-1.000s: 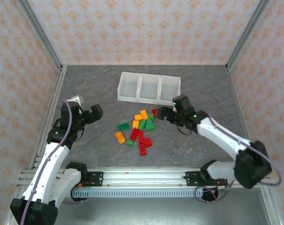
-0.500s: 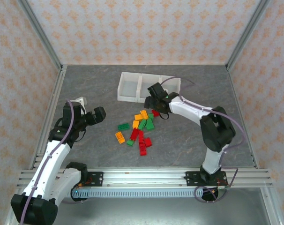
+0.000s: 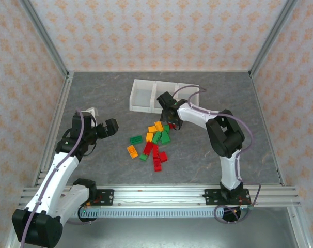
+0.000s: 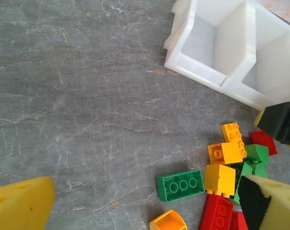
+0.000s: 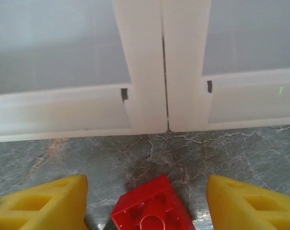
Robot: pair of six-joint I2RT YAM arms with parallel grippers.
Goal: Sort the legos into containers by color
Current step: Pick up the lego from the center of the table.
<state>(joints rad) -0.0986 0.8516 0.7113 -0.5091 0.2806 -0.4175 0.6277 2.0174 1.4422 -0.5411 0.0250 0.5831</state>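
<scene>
1. At the bottom of the right wrist view, the right gripper (image 5: 145, 203) has its jaws spread wide. A red lego (image 5: 152, 211) lies on the table (image 5: 240, 148) between the yellow fingers (image 5: 39, 203), apart from both.
2. Just above that brick, across the upper frame, runs the near wall of the containers (image 5: 140, 72), at the seam where two compartments join.
3. In the top view's centre, the right gripper (image 3: 169, 116) sits just below the white containers (image 3: 141, 96), at the upper edge of the legos (image 3: 155, 142).
4. At centre left of that view, the left gripper (image 3: 111, 127) is also spread, apart from the pile.
5. In the left wrist view its fingers (image 4: 20, 203) fill the lower corners, the left one over bare table, the right one over the legos. The legos (image 4: 226, 165) cluster at lower right, and a green lego (image 4: 181, 184) lies flat at their left edge.
</scene>
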